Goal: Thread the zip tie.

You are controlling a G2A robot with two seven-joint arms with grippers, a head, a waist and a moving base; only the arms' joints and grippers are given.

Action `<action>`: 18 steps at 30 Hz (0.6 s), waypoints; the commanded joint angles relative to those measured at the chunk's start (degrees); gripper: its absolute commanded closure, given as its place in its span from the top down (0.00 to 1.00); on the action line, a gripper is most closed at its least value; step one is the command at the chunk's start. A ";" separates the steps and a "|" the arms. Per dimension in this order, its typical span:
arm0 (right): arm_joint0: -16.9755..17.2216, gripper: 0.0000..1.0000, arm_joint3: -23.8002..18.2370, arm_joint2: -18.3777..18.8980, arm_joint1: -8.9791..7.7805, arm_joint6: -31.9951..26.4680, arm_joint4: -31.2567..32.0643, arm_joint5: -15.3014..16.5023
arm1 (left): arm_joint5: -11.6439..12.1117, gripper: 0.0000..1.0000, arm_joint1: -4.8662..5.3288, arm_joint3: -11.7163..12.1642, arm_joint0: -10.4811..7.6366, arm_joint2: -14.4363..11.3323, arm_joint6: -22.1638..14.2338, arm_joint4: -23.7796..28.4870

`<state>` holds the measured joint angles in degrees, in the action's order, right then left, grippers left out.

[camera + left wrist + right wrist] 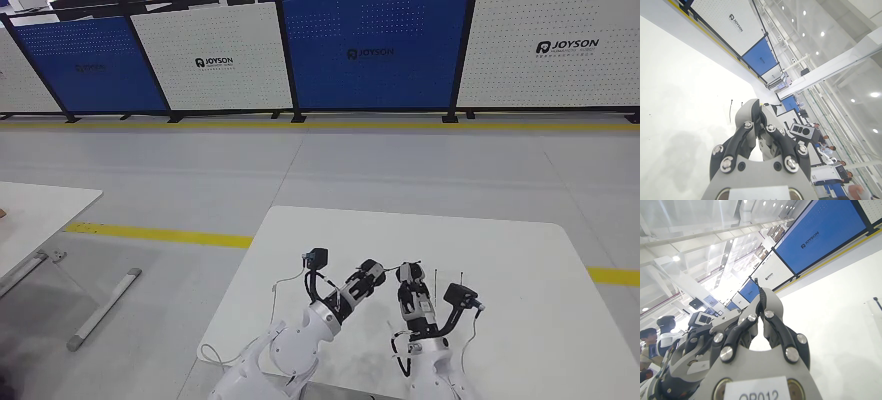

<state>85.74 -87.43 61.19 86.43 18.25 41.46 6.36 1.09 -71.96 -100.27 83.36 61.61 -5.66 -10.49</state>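
- The right tool [761, 293] is clenched on a black zip tie [757, 281]. The strap runs up between the pads, and the small square head pokes out just past the fingertips.
- The left tool [758, 107] sits just beside the right one, above the near part of the white tabletop [520, 260]. Its pads are pressed together. Whether anything thin is caught between them cannot be told.
- On the tabletop just beyond the tools there is a loose tie [730, 110], a thin dark strap with a small head. A second loose tie [742, 103] is close beside it. Whether these lie flat or stand up cannot be told.
- Progress, as a judgement: one tie is picked up and held with its head exposed, so the grasp appears done.
- No closed loop is visible, and no tail is seen passing through the head, so the threading itself seems yet to be done.
- What is likely left is to get hold of the free tail, line it up with the head's slot and push it through.
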 commanded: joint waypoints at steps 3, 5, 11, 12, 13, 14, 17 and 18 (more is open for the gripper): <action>0.17 0.84 -0.27 0.26 -0.03 -0.32 -0.61 0.55 | -0.29 0.00 -0.04 0.02 0.10 0.05 0.69 0.12; 0.38 1.00 -0.47 0.40 -0.03 -0.32 -0.91 0.31 | -0.50 0.00 -0.09 0.18 0.00 0.04 0.91 0.40; 1.23 1.00 -1.43 1.32 -0.14 -0.93 -2.61 0.34 | -1.10 0.00 -0.49 1.06 -0.76 0.14 2.95 3.40; 1.58 1.00 -1.64 1.75 -0.22 -1.12 -3.07 0.63 | -1.04 0.00 -0.54 1.03 -0.76 0.17 3.36 3.73; 1.86 1.00 -1.81 2.19 -0.31 -1.31 -3.30 0.82 | -0.98 0.00 -0.57 1.02 -0.77 0.17 3.65 3.91; 2.13 1.00 -1.91 2.68 -0.39 -1.28 -3.46 0.74 | -0.91 0.00 -0.61 0.97 -0.76 0.18 3.91 4.07; 2.94 1.00 -2.71 3.33 -0.57 -2.85 -5.02 1.94 | -0.91 0.00 -0.71 0.74 -0.69 0.16 4.69 4.50; 3.04 1.00 -2.80 3.29 -0.58 -3.39 -5.50 2.14 | -1.04 0.00 -0.74 0.65 -0.73 0.12 4.91 4.32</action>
<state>88.67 -90.09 64.51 85.86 15.50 36.52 8.23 0.21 -72.66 -99.53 82.67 61.78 -0.99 -6.01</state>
